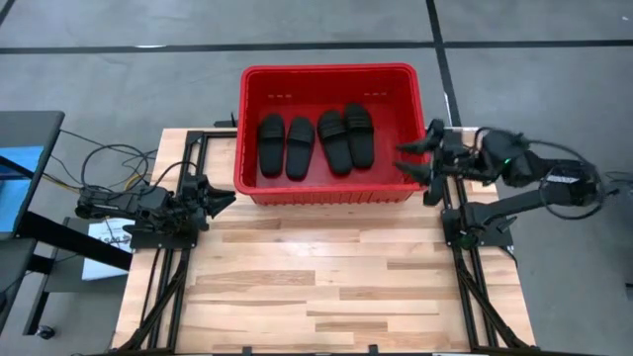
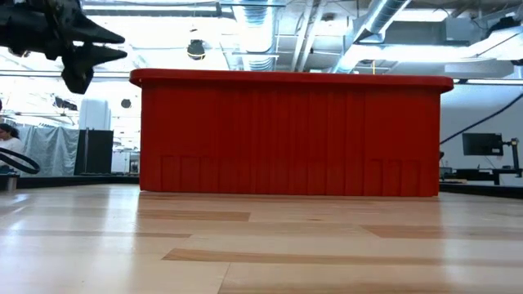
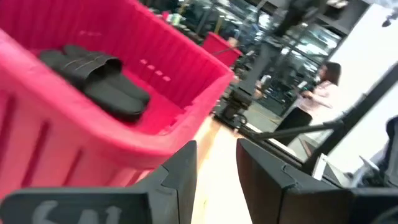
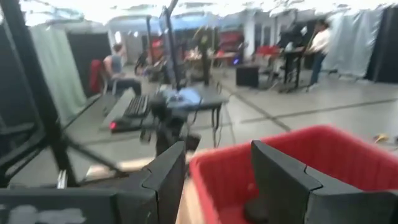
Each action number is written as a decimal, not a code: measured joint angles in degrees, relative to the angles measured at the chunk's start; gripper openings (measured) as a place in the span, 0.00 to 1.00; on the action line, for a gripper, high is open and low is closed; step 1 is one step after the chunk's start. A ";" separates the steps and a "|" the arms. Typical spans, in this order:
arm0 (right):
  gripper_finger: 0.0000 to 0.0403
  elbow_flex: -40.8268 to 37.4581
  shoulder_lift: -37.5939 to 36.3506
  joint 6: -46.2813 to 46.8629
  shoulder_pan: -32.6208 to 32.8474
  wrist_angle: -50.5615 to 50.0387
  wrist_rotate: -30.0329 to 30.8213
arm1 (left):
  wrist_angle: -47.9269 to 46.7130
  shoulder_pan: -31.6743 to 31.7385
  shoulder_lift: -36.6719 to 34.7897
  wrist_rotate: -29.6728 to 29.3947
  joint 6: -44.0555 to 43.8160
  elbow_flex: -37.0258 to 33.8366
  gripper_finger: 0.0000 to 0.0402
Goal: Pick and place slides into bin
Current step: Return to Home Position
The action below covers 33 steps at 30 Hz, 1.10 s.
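Note:
Four black slides lie side by side, soles down, on the floor of the red bin, which stands at the table's far middle. My left gripper is open and empty, just left of the bin's near left corner. My right gripper is open and empty at the bin's right wall, its fingers pointing toward the bin. In the left wrist view two slides show inside the bin. The right wrist view shows the bin's rim.
The wooden table lies bare in front of the bin. Black arm frames run along both table sides. People sit and stand in the room beyond the table. A blue item and cables lie off the left edge.

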 joint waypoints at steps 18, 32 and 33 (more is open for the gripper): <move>0.43 -33.79 -12.04 6.05 8.10 24.39 -0.20 | 1.35 -0.02 -0.02 4.21 17.66 3.57 0.26; 0.43 -45.80 -17.77 6.71 10.86 23.09 0.71 | -1.33 -0.02 -0.02 7.77 18.48 3.36 0.26; 0.43 -46.49 -17.75 6.63 10.72 22.97 0.71 | -1.58 -0.02 -0.04 8.24 18.48 3.25 0.26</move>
